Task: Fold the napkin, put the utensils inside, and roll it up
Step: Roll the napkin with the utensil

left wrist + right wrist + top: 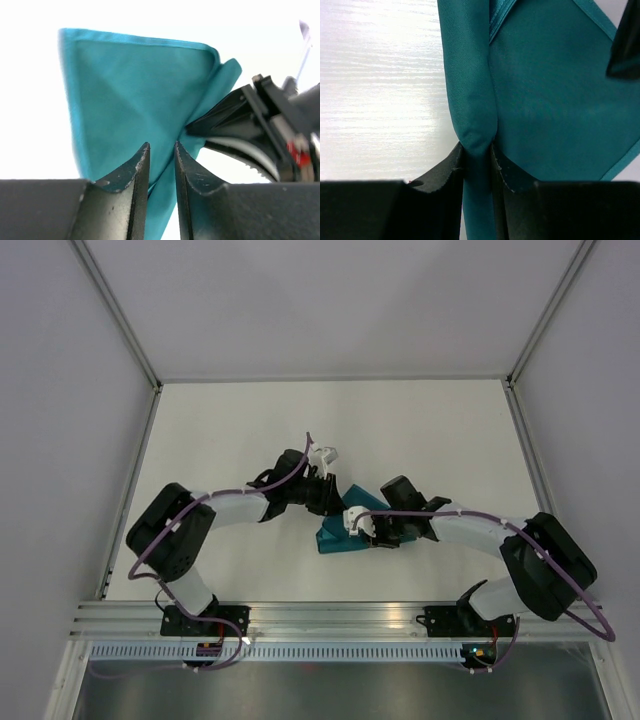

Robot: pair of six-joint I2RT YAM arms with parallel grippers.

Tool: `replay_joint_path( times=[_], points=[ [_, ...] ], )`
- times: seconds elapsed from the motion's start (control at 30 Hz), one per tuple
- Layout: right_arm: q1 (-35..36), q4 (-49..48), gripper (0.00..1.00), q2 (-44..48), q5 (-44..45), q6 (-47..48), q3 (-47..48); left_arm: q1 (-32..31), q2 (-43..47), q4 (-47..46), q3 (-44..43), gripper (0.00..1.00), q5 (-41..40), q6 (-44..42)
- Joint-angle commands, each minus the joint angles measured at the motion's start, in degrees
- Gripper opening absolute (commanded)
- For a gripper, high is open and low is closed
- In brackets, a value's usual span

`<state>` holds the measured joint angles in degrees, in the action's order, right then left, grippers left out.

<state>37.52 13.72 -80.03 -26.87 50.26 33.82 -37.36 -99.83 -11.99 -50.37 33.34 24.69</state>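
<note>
The teal napkin (335, 532) lies bunched and partly folded at the middle of the table, between the two arms. In the right wrist view a thick fold of the napkin (550, 90) is pinched between the jaws of my right gripper (477, 150), which is shut on it. My left gripper (161, 150) stands just over the napkin (135, 95) with its jaws a little apart; cloth shows through the gap without being squeezed. From the left wrist, the right gripper (240, 120) holds the napkin's folded right-hand edge partway along. Seen from above, the left gripper (328, 498) and right gripper (362, 525) nearly meet. The utensils are out of view.
The white table (230, 430) is walled by grey panels at left, back and right. A metal rail (330, 615) runs along the near edge by the arm bases. Purple cables loop along both arms.
</note>
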Motion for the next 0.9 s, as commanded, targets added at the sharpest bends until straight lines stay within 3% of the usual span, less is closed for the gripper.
replay_joint_path(
  times=[0.0, 0.23, 0.43, 0.67, 0.87],
  points=[
    [-1.7, 11.4, 0.1, -5.8, -4.3, 1.2, 2.1, -0.3, 8.3, -8.6, 7.1, 0.31, -13.1, 2.2],
    [-10.2, 28.0, 0.09, -16.9, -13.8, 8.4, 14.1, -0.5, 20.5, -21.0, 19.0, 0.35, -24.1, -0.2],
    [-13.7, 37.8, 0.1, -27.2, -17.7, 14.0, 23.3, -6.3, 27.2, -27.9, 25.1, 0.37, -31.2, -11.0],
    [-15.2, 43.7, 0.09, -34.3, -19.6, 16.3, 28.8, -20.1, 24.2, -25.6, 24.8, 0.39, -39.3, -30.2],
    [-15.5, 44.7, 0.09, -36.9, -19.7, 16.0, 30.9, -29.0, 16.4, -24.8, 21.8, 0.42, -44.1, -39.2]
  ],
)
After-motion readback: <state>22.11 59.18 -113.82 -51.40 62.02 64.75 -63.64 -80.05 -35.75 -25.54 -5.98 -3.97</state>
